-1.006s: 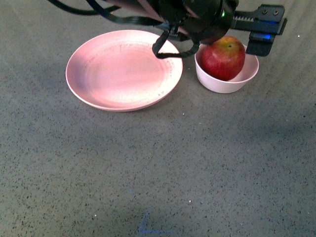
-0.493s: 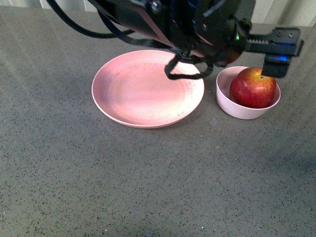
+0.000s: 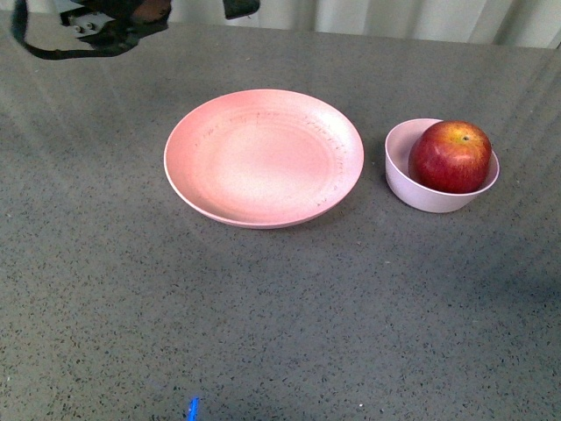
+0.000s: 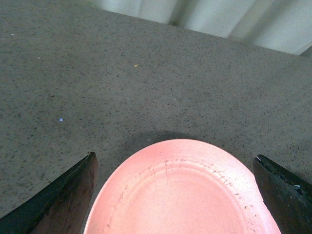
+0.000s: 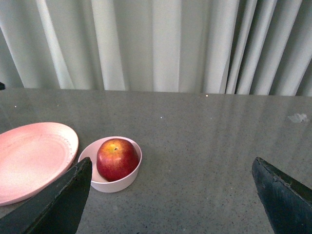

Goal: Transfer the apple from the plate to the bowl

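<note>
Apple in the bowl: the move looks done.
My left gripper gapes wide and empty, the bare plate just ahead between its jaws. My right gripper, equally wide, holds nothing, with bowl and apple well ahead. Nothing seems left.

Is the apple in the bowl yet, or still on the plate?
In the bowl. The apple sits down inside it, its top above the rim; the plate is bare.
</note>
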You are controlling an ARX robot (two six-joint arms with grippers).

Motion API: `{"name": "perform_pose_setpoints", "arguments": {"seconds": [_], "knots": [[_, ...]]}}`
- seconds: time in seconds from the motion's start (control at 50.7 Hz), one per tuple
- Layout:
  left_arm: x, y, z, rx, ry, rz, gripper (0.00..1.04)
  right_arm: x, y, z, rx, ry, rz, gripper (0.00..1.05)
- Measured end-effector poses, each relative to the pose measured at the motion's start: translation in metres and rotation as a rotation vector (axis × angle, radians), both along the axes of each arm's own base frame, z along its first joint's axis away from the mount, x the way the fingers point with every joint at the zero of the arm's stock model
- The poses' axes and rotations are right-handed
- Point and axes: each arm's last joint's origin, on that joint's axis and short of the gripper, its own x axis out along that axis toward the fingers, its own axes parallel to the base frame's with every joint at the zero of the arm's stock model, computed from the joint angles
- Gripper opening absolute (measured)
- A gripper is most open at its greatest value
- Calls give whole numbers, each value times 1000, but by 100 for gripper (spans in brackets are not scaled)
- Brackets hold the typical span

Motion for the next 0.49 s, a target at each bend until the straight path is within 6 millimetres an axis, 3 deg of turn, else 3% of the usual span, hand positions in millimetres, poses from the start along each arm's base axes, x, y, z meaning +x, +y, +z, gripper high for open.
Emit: {"name": "perform_pose_setpoints", "arguments": {"seconds": [0.079, 0.197, 0.355, 0.493], "knots": [[-18, 18, 4, 119, -274, 189, 82, 0, 0, 0, 0, 0, 2, 96], [-84, 64, 19, 182, -516, 301, 55, 0, 0, 0, 0, 0, 0, 96], [-133, 94, 15, 216, -522, 303, 27, 0, 0, 0, 0, 0, 1, 96], [-158, 107, 4, 230, -493, 292, 6, 0, 0, 0, 0, 0, 0, 96]]}}
